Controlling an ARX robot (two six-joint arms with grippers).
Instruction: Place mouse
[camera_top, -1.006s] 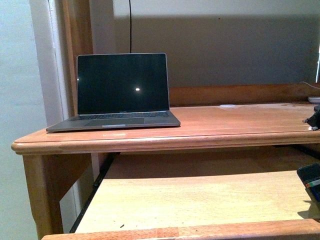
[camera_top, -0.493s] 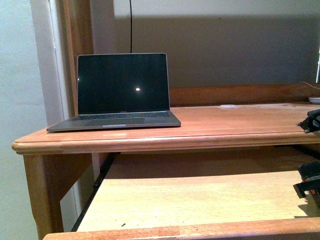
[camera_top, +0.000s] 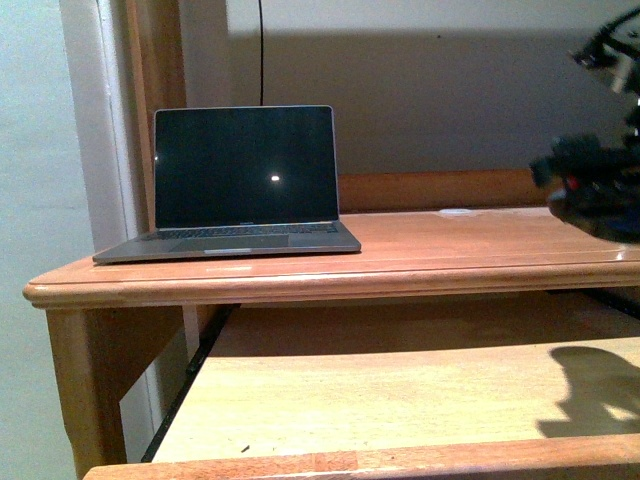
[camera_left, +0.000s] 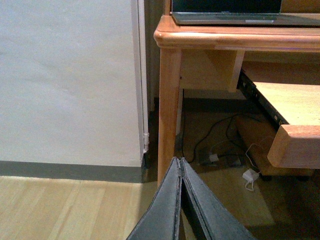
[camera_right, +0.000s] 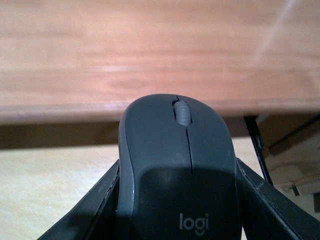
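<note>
Right gripper (camera_top: 592, 186): pinching mouse (camera_right: 177, 165); over desk (camera_top: 450, 250), far right; blurred
Left gripper (camera_left: 179, 162): pressed together; low, beside desk leg (camera_left: 169, 110)
Laptop (camera_top: 240, 185): open; desk's left

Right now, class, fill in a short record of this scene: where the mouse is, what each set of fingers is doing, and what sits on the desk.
mouse: dark grey, held in the air near the front edge of the desk, not yet set down
right fingers: closed on the mouse's two sides
left fingers: shut together, empty, facing a desk leg
laptop: open, screen dark, on the desk's left end
shelf: pale wood, pulled out beneath the desk top
</note>
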